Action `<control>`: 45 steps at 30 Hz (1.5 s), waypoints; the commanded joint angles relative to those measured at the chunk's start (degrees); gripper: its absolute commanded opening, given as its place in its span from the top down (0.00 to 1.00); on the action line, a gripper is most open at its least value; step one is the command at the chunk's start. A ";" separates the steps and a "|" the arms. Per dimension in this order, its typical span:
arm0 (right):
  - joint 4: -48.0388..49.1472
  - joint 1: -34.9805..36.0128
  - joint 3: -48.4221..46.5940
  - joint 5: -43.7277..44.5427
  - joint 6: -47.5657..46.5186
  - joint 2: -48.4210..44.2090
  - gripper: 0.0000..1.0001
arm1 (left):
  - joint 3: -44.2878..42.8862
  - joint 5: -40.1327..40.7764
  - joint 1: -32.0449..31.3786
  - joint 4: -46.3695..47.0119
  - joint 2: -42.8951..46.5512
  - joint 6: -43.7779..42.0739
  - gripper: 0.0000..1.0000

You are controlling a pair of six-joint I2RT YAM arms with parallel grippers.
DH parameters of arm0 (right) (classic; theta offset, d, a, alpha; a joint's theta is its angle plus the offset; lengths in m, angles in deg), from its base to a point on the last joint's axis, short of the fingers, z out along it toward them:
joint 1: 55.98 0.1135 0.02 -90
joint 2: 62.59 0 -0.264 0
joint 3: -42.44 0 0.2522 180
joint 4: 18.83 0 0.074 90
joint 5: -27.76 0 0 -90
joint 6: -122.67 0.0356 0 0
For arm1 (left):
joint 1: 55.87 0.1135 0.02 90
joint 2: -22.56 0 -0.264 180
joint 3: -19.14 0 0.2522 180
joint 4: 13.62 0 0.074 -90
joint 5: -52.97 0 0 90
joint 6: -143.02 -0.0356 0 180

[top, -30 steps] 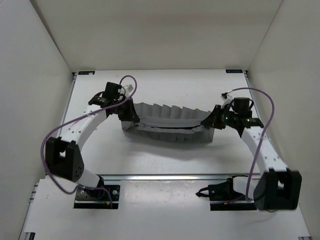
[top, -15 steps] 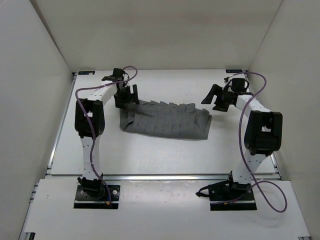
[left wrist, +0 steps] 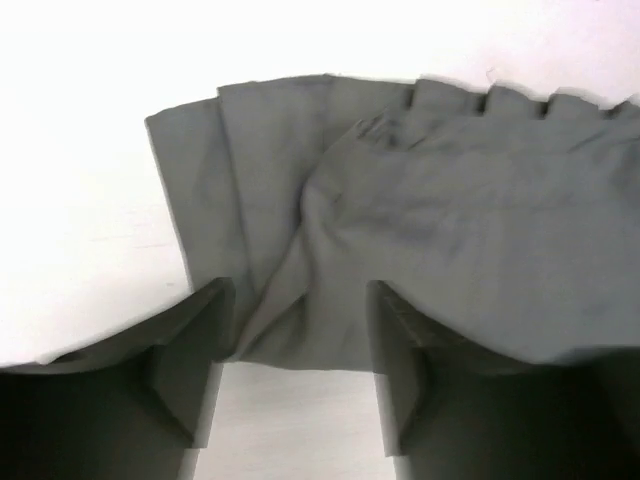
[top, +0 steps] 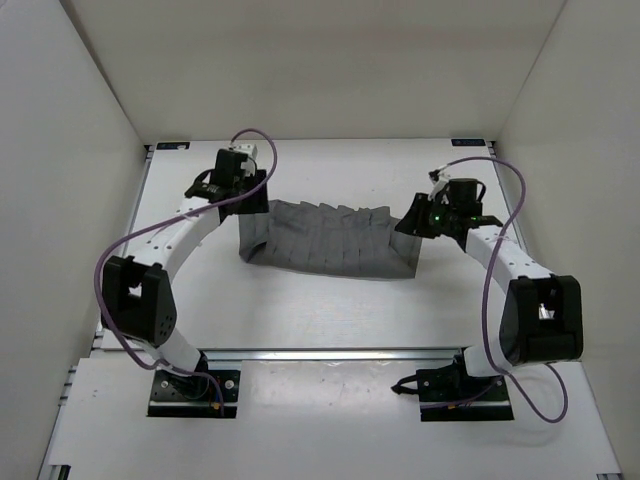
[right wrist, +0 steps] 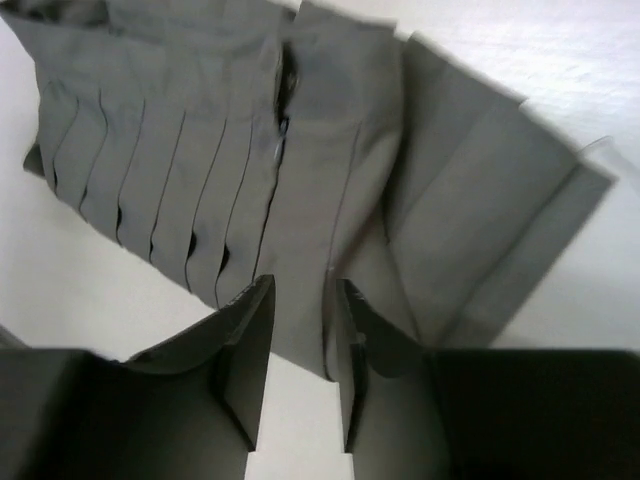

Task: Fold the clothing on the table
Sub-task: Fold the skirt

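Top external: fixed high behind the near edge of the desk, looking down, far above the whole clothing. Left wrist: close over its left end, past the left pincer. Right wrist: close over its right end, past the right pincer. Shared: clothing.

**Colours at the folding station.** Clothing: plain dark grey with no print; its pleats read as alternating lighter and darker grey bands. Surface under the clothing: matte white. Left arm and right arm, one at each end of the clothing: white links, black joints, purple cables. Both sets of jaws: black. Green light beside the clothing's right end. Rail: silver-grey. Walls: off-white.
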 commanded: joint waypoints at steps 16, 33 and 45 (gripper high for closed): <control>2.16 7.98 -7.85 -0.45 -1.30 16.83 1.00 | 19.00 -15.20 0.96 15.05 0.52 10.13 1.00; 5.74 -1.68 -3.03 -4.22 2.99 7.37 0.51 | 5.58 -18.28 3.33 3.64 -9.16 1.70 0.89; -5.42 0.42 5.14 8.88 -2.98 2.25 0.05 | 5.47 -8.08 4.73 -3.14 -6.17 -2.45 0.01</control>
